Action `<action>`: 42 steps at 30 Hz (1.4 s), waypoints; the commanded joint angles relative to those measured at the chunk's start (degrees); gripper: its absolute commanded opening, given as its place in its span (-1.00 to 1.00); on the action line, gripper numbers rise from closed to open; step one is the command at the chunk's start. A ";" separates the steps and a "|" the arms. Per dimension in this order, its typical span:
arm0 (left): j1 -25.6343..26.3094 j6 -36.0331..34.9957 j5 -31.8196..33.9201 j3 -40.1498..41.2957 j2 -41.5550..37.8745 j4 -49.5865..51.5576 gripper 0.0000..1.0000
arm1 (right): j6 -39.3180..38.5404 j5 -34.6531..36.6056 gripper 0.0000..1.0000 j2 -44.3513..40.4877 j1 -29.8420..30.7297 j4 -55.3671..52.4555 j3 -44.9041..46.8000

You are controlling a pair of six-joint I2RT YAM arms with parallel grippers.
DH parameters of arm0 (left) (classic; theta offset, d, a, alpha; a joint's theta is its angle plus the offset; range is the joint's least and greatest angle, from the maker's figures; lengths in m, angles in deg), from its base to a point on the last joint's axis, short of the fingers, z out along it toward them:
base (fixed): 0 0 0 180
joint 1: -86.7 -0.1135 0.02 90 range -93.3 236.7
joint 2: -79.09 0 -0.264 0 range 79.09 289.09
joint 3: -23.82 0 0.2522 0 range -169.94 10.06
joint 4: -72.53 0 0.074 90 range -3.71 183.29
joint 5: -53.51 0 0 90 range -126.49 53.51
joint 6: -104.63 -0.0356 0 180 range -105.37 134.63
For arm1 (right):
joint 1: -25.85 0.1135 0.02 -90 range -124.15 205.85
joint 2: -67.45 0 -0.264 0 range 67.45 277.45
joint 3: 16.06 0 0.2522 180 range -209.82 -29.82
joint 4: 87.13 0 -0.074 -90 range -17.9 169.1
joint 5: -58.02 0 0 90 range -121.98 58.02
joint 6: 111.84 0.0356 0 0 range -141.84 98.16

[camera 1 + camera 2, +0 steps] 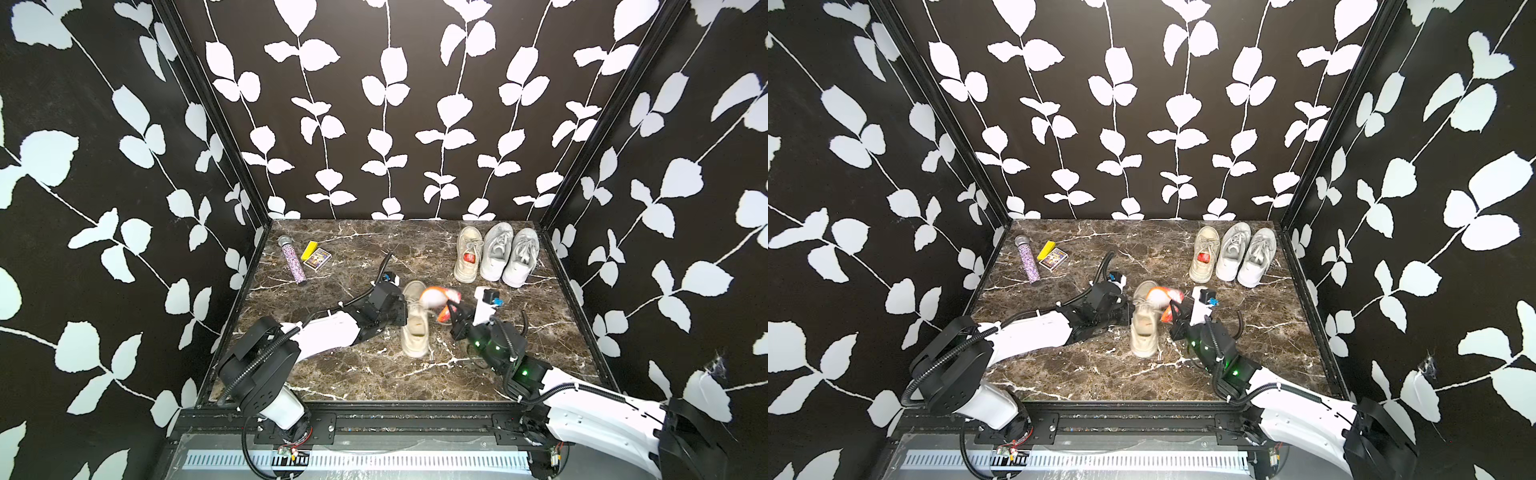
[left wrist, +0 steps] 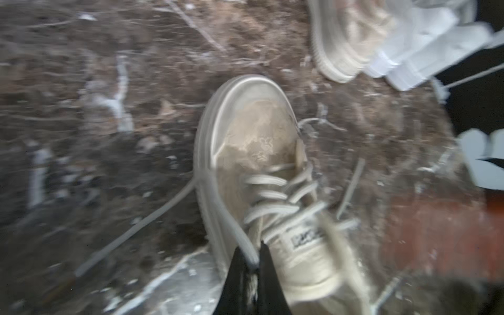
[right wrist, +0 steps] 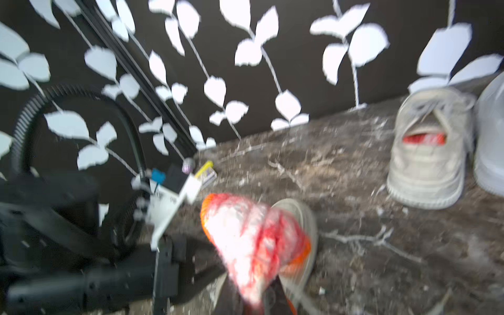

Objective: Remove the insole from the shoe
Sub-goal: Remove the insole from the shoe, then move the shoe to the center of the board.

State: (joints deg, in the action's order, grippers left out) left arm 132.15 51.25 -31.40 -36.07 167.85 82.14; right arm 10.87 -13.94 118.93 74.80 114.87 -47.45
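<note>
Orange-edged white insole (image 1: 433, 297) curls, pinched in the right end effector (image 1: 451, 311); left end effector (image 1: 404, 312) clamps the beige shoe (image 1: 415, 334).

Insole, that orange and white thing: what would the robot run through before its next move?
1. Right gripper shut on insole: ok.
2. Left gripper shut on shoe, holding it down: ok.
3. Insole wholly out of the shoe: cannot tell, it is blurred.
4. Bare table to lay the insole on: ok.
5. Three shoes at the back, apart from both arms: ok.
</note>
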 commanded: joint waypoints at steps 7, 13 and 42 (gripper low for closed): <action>-0.88 -1.91 6.80 -2.00 0.24 4.64 -1.00 | 0.83 1.10 -1.00 3.34 -0.34 1.55 -1.81; -4.47 -7.31 10.37 -7.72 1.56 8.06 -1.00 | 0.42 1.03 -1.00 2.85 -0.34 -12.07 -6.41; -28.54 -19.37 -1.88 -55.22 35.96 21.19 -0.73 | 12.56 -9.50 -1.00 37.14 9.12 -26.88 -33.86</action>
State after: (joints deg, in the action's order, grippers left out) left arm 104.21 33.31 -31.16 -88.27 204.00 98.62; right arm 20.51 -23.32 153.66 82.69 89.89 -77.78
